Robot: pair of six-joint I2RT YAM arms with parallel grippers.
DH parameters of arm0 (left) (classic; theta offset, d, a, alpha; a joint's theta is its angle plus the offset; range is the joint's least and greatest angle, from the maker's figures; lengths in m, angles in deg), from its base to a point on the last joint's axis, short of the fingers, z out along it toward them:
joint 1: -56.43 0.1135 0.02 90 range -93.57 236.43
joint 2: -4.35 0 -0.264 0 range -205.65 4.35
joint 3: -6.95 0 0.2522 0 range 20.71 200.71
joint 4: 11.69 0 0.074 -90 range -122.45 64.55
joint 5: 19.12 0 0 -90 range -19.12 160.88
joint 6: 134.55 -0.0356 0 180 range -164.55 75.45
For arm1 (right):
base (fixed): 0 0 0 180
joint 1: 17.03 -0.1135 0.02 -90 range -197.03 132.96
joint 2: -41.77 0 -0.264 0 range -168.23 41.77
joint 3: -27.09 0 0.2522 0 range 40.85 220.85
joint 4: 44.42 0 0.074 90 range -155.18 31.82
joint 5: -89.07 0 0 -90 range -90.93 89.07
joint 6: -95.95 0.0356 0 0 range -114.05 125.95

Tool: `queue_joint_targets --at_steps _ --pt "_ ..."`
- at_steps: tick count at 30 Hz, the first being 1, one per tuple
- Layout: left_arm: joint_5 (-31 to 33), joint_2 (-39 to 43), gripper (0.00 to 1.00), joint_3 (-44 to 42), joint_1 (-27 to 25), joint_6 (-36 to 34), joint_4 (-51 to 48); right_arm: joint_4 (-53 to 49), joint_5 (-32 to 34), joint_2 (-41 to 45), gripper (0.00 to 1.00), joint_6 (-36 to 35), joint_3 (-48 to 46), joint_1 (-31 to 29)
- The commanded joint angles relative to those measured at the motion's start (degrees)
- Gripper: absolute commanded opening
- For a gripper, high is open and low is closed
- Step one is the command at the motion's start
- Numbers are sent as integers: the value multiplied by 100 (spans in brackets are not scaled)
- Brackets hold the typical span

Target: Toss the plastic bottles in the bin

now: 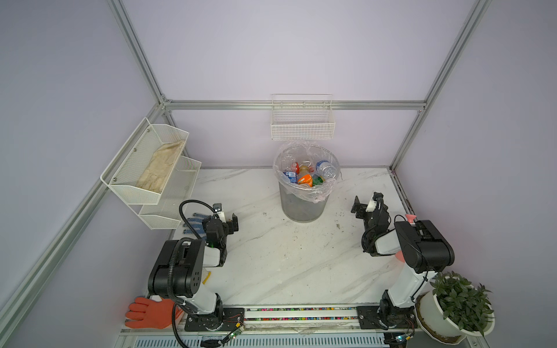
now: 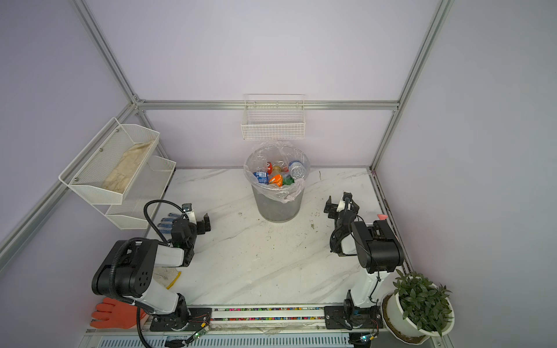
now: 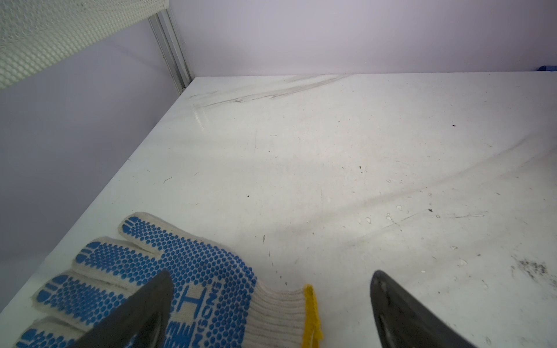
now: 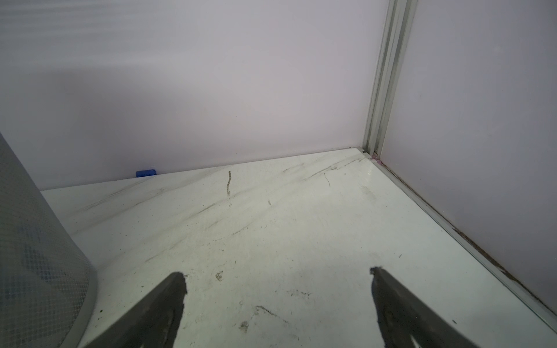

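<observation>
Left gripper (image 3: 271, 278): jaws fully apart with nothing between them, one finger passing over the blue-dotted work glove (image 3: 187, 262) that lies on the marble table (image 3: 331, 165); contact with the glove cannot be confirmed. Right gripper (image 4: 277, 272): jaws wide apart and empty, over bare tabletop just beside the bin (image 1: 301, 208). The plastic bottles (image 1: 306, 174) lie heaped inside the bin, which stands at the back centre of the table

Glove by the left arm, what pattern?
Glove: white knit, blue dots, yellow cuff edge; left wrist view shows it best.
</observation>
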Motion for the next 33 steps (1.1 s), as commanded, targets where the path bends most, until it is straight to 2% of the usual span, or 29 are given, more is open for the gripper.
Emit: queue_joint_targets --at_steps 1,33 --pt "-32 105 100 170 3 63 198 51 -43 79 97 -62 -28 -11" --pt "-36 90 100 151 2 65 265 73 -38 85 97 -66 -39 -12"
